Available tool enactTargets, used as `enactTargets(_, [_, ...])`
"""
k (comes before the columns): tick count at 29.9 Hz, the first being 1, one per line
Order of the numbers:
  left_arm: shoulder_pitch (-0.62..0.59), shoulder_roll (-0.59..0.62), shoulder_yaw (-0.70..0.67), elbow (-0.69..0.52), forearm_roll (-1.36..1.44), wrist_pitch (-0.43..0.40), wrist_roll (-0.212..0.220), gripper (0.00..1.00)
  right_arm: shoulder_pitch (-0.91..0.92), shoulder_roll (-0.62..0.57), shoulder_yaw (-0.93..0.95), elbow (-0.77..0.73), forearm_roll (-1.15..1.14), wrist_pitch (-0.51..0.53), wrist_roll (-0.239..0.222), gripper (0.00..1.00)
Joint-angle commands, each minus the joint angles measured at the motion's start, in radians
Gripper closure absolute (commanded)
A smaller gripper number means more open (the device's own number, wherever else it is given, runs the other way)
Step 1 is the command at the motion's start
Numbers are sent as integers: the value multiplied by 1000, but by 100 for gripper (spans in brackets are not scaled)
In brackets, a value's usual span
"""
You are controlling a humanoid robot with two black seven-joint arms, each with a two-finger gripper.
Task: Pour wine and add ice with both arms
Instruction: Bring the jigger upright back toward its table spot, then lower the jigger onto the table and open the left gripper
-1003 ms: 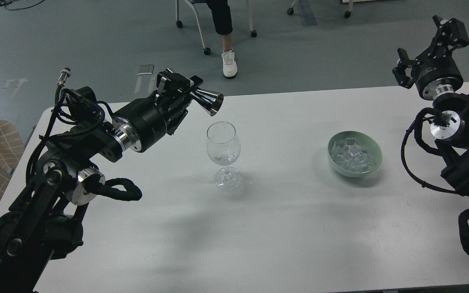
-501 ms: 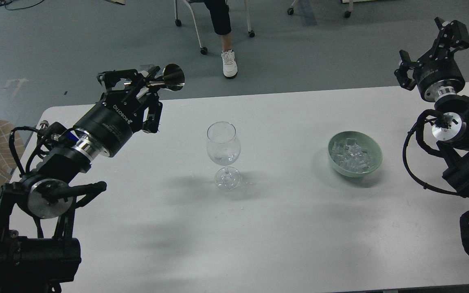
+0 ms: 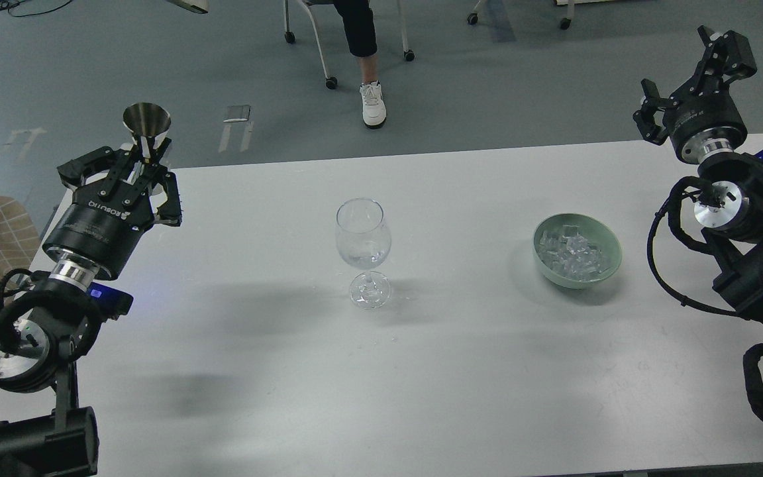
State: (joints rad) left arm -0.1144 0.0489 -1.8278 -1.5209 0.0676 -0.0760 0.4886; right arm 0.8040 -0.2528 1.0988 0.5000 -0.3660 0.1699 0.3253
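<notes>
At table centre our wine glass (image 3: 363,252) stands upright, trace of wine (image 3: 362,255) inside; ice (image 3: 575,255) in green bowl (image 3: 610,246) to its right. Left gripper (image 3: 145,154) pinches steel jigger (image 3: 147,124) upright; right gripper (image 3: 686,76) spread, holding nothing

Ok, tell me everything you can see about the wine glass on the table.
The wine glass is clear and stemmed, with a rounded bowl, a short stem and a round foot. It stands upright near the middle of the white table, left of the green bowl. Only a trace of clear liquid shows low in it. Neither gripper touches it.
</notes>
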Motion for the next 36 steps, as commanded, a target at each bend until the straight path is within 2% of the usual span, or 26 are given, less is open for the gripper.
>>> enactTargets(1, [-19,5,-13,131,-71,9,0,91,-3,1,-2,2,-1,-9,0,0])
enactTargets(2, [-39,6,-14,199,-86,19,-14,92,-5,3,-4,2,-1,-15,0,0])
enactTargets(6, [-96,9,-14,318,-132,42,-53,93,-3,4,-8,6,-1,-23,0,0])
enactTargets(13, [-194,9,5,459,-129,41,-79,91,-6,-2,-11,5,-2,-29,0,0])
enactTargets(16, [-205,9,7,533,-124,29,-91,91,-23,-5,-10,5,-2,-29,0,0])
enactTargets(20, [-237,12,5,649,-127,-43,-111,91,-37,-17,-11,5,-2,-29,0,0])
enactTargets(25, [-261,52,1,723,-135,-59,-130,91,-40,-20,-11,5,-4,-29,0,0])
enactTargets(36, [-277,65,9,751,-134,-53,-133,88,-40,-20,-10,5,-2,-29,0,0])
